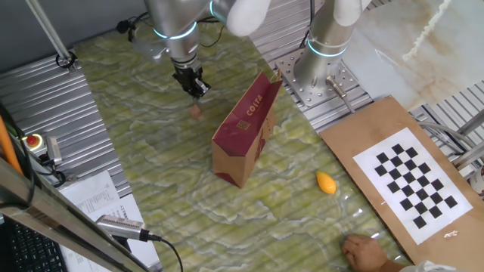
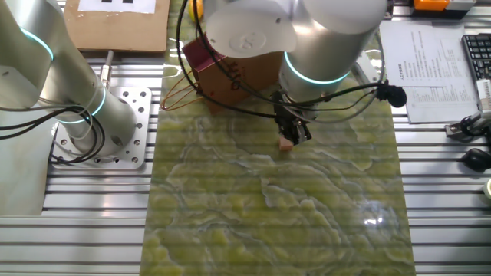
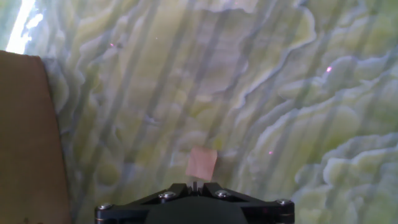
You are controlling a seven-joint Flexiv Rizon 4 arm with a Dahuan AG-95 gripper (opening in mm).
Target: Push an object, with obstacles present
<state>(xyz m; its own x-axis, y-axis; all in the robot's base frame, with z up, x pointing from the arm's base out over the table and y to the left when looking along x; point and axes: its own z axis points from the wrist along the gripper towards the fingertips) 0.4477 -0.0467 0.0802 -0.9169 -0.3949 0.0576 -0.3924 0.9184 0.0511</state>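
Surface (image 1: 151, 166): green marbled mat, bounded by ribbed metal on both sides.

Paper bag (image 1: 246, 132), brown with maroon COSTA side, stands tilted mid-mat. It's the obstacle and the largest loose item. In hand view its brown face (image 3: 28, 137) fills the left edge, so it's beside the claw's path, not across it.

Orange oval piece (image 1: 326, 182) sits well past the bag, far side from the claw. Not the target; ignore it.

Claw (image 1: 197, 87) points down at the surface. Fingers look drawn together to a narrow tip in hand view (image 3: 194, 185), holding nothing.

Pinkish-tan lump (image 3: 202, 163) lies on bare mat directly ahead of the fingertips, not touching; can't tell how big the gap is. From the other fixed view it sits below the claw tip (image 2: 286, 143), bag behind it.

Judgement for the push: keep the tip low, centred behind the lump so it doesn't squirt sideways, go slow, and steer away from the bag side.
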